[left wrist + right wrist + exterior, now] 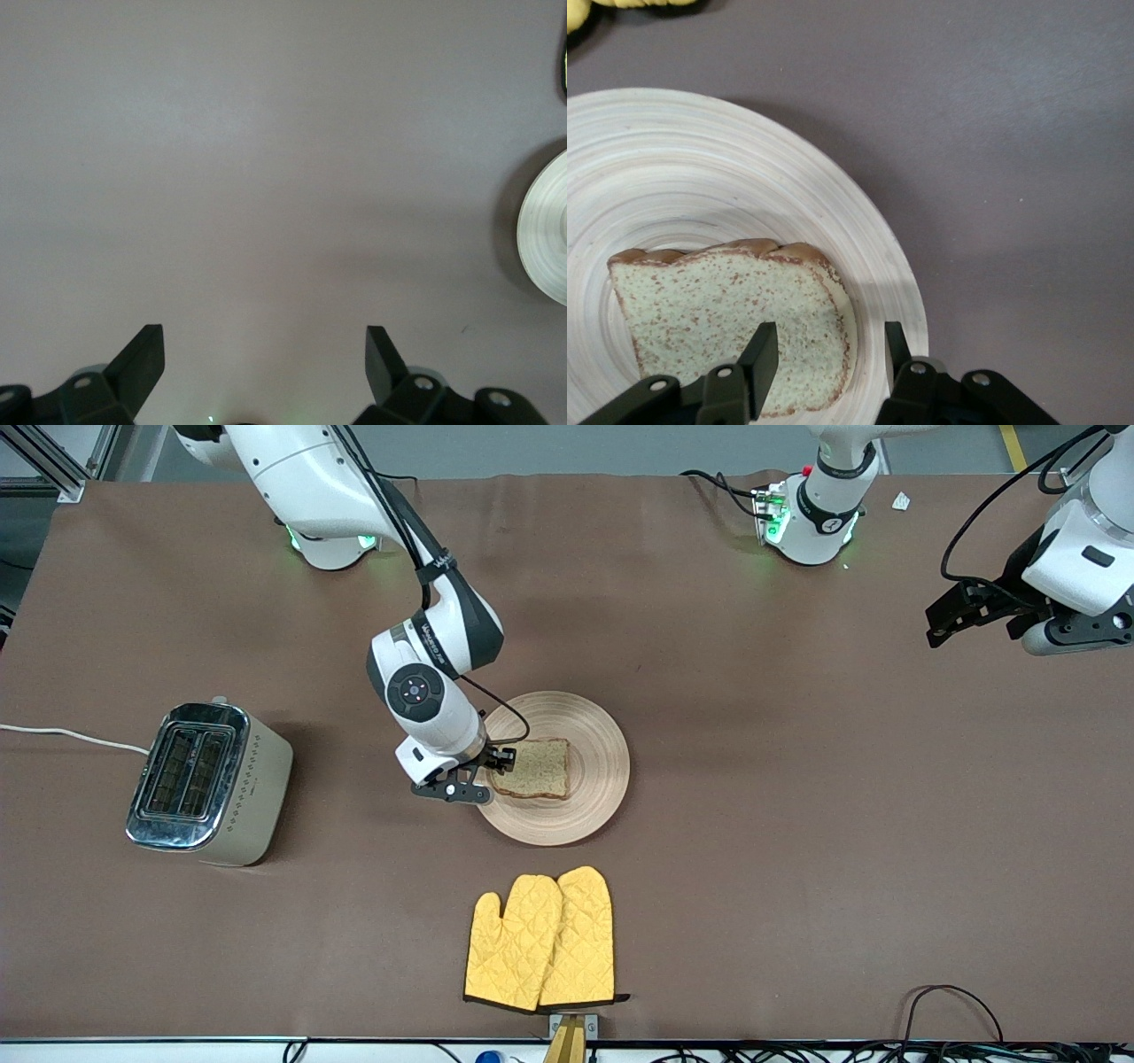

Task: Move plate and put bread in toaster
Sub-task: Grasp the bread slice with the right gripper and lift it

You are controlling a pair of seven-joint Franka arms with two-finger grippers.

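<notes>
Over the plate point(595, 797), the right hand point(829, 354) straddles the bread's point(726, 336) edge, fingers apart; the left hand point(264, 347) waits, spread.

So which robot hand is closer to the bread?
The right gripper: it is open over the bread on the plate, fingers straddling one edge. The left gripper waits open above bare table at the left arm's end.

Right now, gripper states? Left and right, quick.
Left gripper: open, holding nothing, waiting over bare table at its own end.
Right gripper: open, fingers straddling the edge of the bread on the plate, not yet shut.
</notes>
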